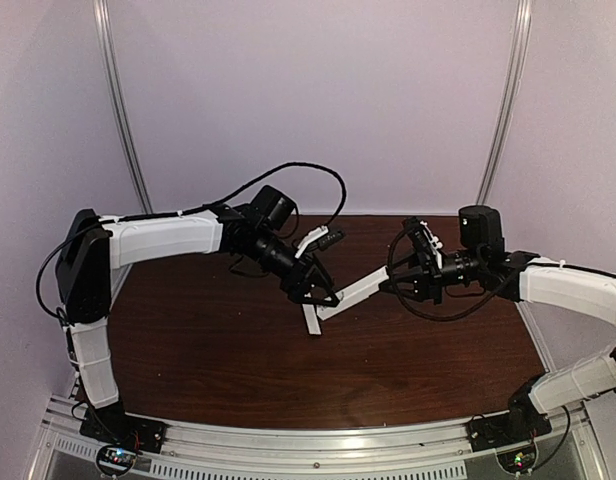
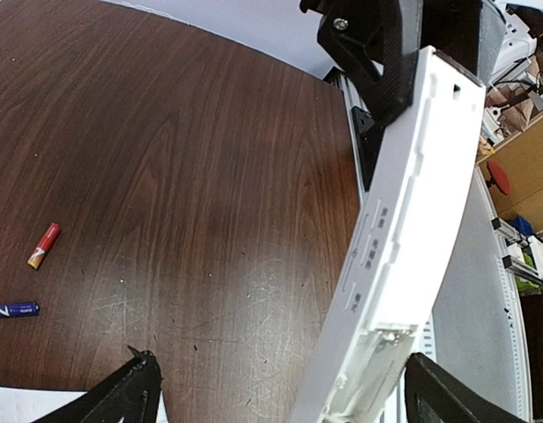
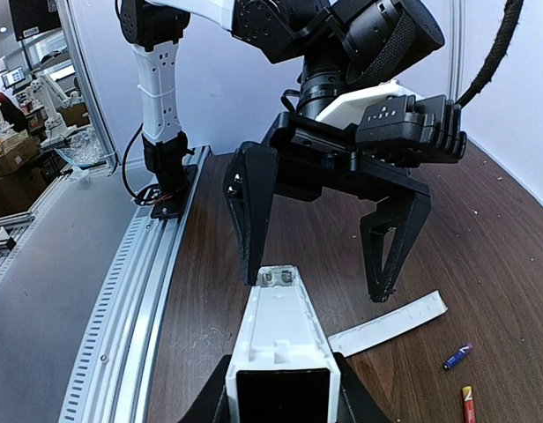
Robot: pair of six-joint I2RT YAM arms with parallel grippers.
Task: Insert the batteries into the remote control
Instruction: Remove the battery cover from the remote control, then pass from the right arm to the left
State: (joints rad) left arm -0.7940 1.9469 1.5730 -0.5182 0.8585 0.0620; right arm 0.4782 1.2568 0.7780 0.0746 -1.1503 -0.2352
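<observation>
The right gripper (image 3: 285,392) is being kept clamped on the near end of the remote control (image 3: 280,339), which is being held clear of the table (image 1: 208,350) and tilted down toward the left arm. This is judged to be so that the body can be taken over by the left gripper. At the remote's far end, the left gripper (image 3: 314,286) is being held wide open, one finger on each side of the white bar and neither pinching it. Nothing is being carried by it, and it seems to be about to close on the remote and take it from the right gripper. The left arm is being reached out from its shoulder across the middle of the table with its wrist pitched steeply downward, while the right arm is being stretched in from the right with its forearm nearly level. Beyond the grippers, the flat white cover strip (image 3: 388,324) is being left lying on the wood just beside the left fingers. Further off, the blue-purple battery (image 2: 14,309) and the red-orange battery (image 2: 43,245) are being left on the table near each other, well apart from the remote and not yet loaded.
</observation>
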